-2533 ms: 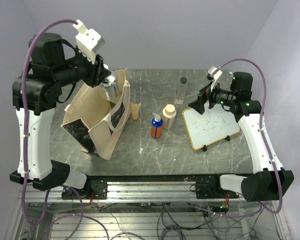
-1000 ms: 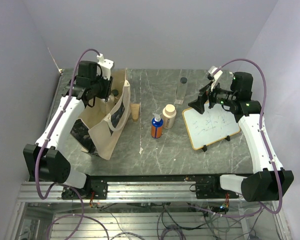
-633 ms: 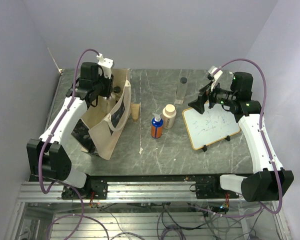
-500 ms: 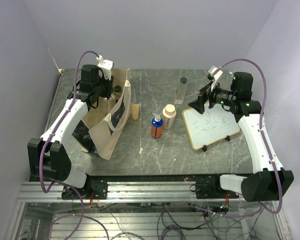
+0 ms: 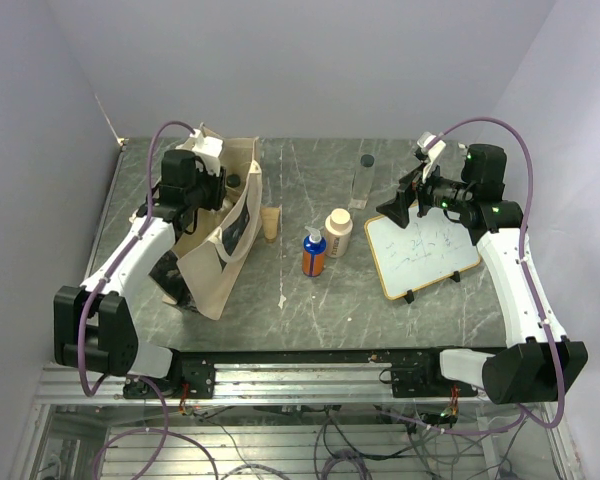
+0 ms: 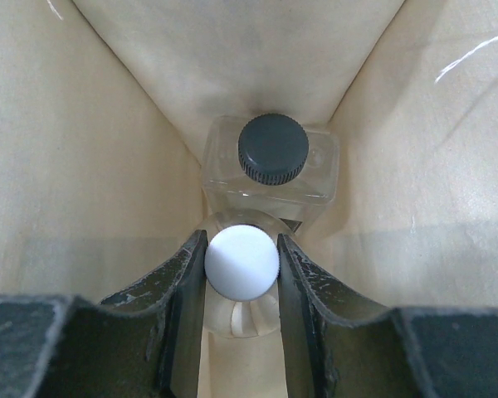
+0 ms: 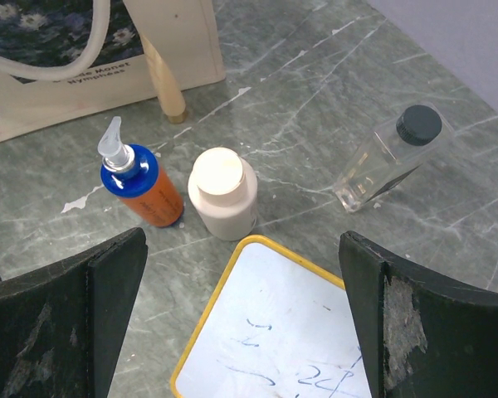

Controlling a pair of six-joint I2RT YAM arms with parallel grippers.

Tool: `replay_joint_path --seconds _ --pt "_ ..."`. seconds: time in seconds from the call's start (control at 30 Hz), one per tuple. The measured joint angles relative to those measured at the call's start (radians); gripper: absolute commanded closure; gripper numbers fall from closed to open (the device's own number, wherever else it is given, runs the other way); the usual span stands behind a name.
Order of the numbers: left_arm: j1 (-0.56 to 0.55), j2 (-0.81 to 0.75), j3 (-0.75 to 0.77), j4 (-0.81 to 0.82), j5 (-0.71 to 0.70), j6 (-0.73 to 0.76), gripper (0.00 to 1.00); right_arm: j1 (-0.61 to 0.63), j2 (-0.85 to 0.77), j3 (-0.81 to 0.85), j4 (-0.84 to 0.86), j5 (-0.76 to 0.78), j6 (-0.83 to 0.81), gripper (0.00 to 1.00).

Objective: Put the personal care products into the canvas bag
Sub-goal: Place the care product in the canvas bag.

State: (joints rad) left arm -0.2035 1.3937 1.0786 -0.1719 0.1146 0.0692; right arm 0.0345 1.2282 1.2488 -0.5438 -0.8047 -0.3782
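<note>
Top view: I count one canvas bag [image 5: 212,232] standing open at the bench's [image 5: 340,312] 9 o'clock side. Three bottles stand outside it: one blue-and-orange bottle [image 5: 314,254], one cream bottle [image 5: 338,232] just beside it at 1 o'clock, and one clear bottle [image 5: 360,183] toward 12 o'clock. One whiteboard [image 5: 423,256] lies at 3 o'clock. My right gripper [image 5: 395,208] hovers at its 11 o'clock corner, jaws spread wide, empty.

Left wrist view: inside the bag, my left gripper [image 6: 241,247] is clenched on one white-capped bottle [image 6: 241,264]. One dark-capped bottle [image 6: 273,150] sits just beyond it at 12 o'clock.

Right wrist view: three loose bottles, one whiteboard.

"Monet" on canvas bag [image 7: 58,93]; "24" on whiteboard [image 7: 282,323]
</note>
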Motion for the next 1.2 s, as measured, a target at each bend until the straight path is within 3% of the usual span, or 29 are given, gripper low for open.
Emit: replay_joint_path --seconds 0.83,1.2 --pt "0.03 -0.01 -0.154 0.151 0.074 -0.024 0.92 -0.001 -0.008 -0.016 0.0 -0.011 0.0 0.0" --pt "0.037 -0.014 -0.164 0.159 0.084 -0.009 0.69 -0.001 -0.008 -0.016 0.001 -0.016 0.001 0.0"
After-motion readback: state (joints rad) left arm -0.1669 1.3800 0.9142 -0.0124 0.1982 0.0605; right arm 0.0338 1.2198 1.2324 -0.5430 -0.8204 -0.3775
